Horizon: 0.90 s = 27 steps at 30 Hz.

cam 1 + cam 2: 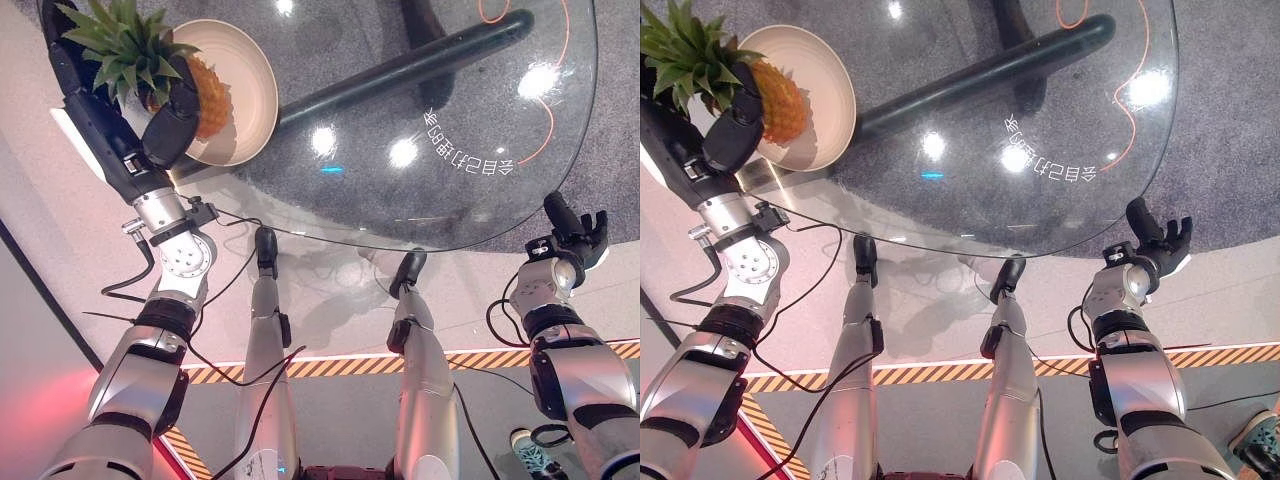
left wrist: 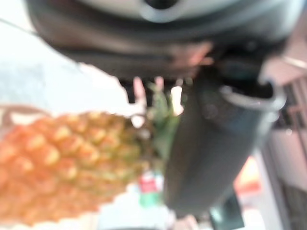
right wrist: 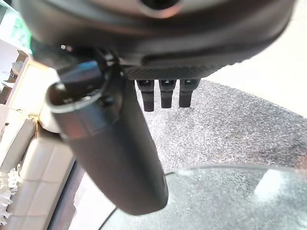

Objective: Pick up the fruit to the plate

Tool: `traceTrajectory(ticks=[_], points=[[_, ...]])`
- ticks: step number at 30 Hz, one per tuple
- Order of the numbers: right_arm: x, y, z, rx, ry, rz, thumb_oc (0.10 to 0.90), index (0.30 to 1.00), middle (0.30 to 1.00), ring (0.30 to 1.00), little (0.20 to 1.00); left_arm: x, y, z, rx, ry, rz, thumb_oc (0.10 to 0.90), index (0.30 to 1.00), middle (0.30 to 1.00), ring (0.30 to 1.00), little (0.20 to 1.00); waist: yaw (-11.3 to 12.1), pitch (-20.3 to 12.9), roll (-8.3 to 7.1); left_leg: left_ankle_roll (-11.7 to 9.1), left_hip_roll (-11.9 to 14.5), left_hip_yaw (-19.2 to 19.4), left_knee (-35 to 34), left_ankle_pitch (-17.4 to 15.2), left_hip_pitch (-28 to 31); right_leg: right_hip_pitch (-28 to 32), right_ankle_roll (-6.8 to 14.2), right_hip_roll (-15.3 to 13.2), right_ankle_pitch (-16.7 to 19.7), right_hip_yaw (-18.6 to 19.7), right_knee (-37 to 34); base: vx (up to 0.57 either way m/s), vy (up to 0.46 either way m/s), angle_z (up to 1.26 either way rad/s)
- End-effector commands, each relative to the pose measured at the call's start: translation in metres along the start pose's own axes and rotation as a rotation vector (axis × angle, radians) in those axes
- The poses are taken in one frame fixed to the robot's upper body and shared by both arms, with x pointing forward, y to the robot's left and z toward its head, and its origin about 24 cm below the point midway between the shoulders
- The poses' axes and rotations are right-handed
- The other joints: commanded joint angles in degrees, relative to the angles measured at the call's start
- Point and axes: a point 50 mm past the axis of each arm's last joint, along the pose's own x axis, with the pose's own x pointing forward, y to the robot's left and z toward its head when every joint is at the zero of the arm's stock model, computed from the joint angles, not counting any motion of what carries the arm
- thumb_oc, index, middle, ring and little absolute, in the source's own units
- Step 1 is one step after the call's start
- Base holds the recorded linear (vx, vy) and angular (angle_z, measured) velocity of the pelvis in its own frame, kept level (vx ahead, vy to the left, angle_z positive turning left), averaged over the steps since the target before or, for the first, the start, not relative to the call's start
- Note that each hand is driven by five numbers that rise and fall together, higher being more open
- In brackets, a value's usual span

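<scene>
A: Fingers first. We log the left hand (image 1: 150, 125) with its dark fingers (image 1: 178, 118) spread nearly straight beside the pineapple (image 1: 205, 95), thumb beside the green crown (image 1: 120, 45). The left wrist view agrees: the thumb (image 2: 211, 143) stands apart from the fruit's scaled skin (image 2: 62, 163), not touching it.

B: And where do we place the fruit in the frame?

A: Upper left of the left eye view. The pineapple lies tilted over the cream plate (image 1: 255, 90), body toward the plate's middle, crown sticking out past the rim toward the upper left corner. We cannot tell whether the fruit rests on the plate's surface or hangs just above it; the hand covers the contact.

B: The plate itself?

A: It sits on the glass table (image 1: 420, 200), near the table's upper left edge. A dark bar (image 1: 400, 70) shows through the glass, running from beside the plate toward the upper right.

B: The other hand?

A: We note the right hand (image 1: 575, 230) at the lower right, just off the table's near edge, well apart from plate and fruit. Its fingers (image 3: 163, 93) are relaxed and nearly straight, holding nothing; the thumb (image 3: 120, 148) stands out beside them above the glass rim.
</scene>
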Motion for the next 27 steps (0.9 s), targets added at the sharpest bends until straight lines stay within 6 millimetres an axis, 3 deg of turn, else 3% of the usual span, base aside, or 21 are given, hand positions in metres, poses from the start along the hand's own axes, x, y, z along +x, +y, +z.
traceTrajectory(ticks=[1, 27], points=[[0.0104, -0.0327, 0.0246, 0.051, -0.125, -0.108, 0.8, 0.9, 0.9, 0.9, 0.9, 0.011, 0.0019, 0.0148, -0.064, -0.108, 0.044, 0.8, 0.9, 0.9, 0.9, 0.9, 1.0, -1.5, -0.96, 1.7, -2.3, -1.9, 7.3, -7.8, -1.0, 0.6, 1.9, -0.2, -1.6, -2.9, 1.9, -0.02, -0.007, 0.04], [0.0101, -0.0415, 0.02, 0.049, -0.11, -0.126, 0.8, 0.9, 0.9, 0.9, 0.9, 0.0037, 0.005, 0.013, -0.073, -0.087, 0.018, 0.8, 0.9, 0.9, 0.9, 0.9, 2.7, -1.5, -1.62, 1.8, -1.5, -3.3, 8.9, -8.3, 0.2, 2.2, 1.2, -0.3, -4.6, -4.0, 6.4, 0.0, -0.013, 0.03]])
